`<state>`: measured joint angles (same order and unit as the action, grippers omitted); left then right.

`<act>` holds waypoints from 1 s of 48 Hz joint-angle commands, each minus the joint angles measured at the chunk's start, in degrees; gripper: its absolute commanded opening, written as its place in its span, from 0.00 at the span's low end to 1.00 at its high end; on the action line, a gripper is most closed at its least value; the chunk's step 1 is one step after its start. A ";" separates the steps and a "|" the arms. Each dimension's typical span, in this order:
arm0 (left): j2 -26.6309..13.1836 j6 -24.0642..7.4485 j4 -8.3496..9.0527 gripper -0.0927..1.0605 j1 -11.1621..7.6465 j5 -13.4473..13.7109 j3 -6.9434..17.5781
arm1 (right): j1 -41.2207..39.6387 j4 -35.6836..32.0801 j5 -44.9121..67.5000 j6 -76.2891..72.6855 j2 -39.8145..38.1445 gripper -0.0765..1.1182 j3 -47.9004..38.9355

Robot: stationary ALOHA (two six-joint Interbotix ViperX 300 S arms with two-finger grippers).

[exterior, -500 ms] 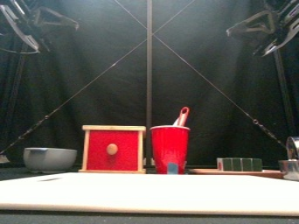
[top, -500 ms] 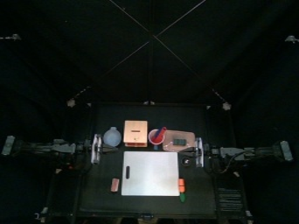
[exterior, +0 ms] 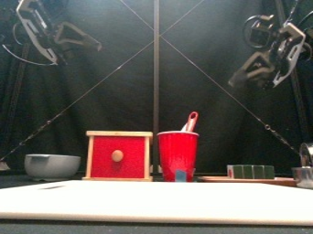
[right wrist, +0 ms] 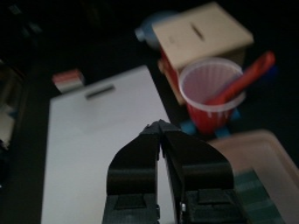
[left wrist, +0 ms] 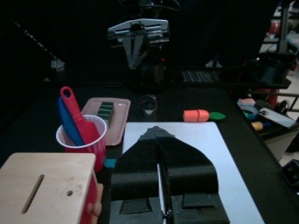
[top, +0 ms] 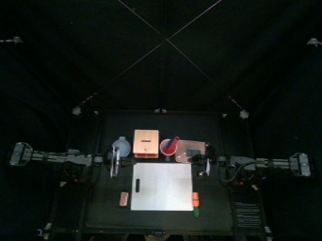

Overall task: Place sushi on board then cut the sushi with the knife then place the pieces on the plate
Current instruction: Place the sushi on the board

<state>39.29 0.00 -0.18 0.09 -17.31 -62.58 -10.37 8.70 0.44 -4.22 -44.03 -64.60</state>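
Dark green blocks, the sushi roll lies on the pink tray right of the red cup, and we judge it light, stiff and apt to separate, best pinched end to end, while the left gripper and the right gripper hang clenched and empty.

The wooden box, at eleven o'clock from the white cutting board, is seen as pale matt wood (its drawer front is painted a flat red). Glossy plastic is shown by the red cup at twelve. The board is smooth and matt, and a dull sheen is carried by the blue-grey bowl at ten.
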 commanded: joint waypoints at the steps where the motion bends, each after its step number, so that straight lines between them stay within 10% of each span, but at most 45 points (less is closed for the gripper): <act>1: -2.81 0.18 -0.09 0.07 0.00 -0.70 2.64 | -3.87 -0.26 -10.63 -0.09 1.49 0.16 3.87; 24: -8.44 0.09 -3.16 0.07 -0.26 -1.58 3.34 | -12.39 -12.74 -26.81 1.32 5.54 0.95 10.02; 48: -8.44 0.00 -3.25 0.07 -0.09 -1.49 2.64 | -14.50 -19.34 -27.25 3.34 22.32 0.91 12.66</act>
<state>31.03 0.09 -3.34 0.00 -18.28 -60.73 -24.52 -9.93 -26.98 -0.97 -22.50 -53.09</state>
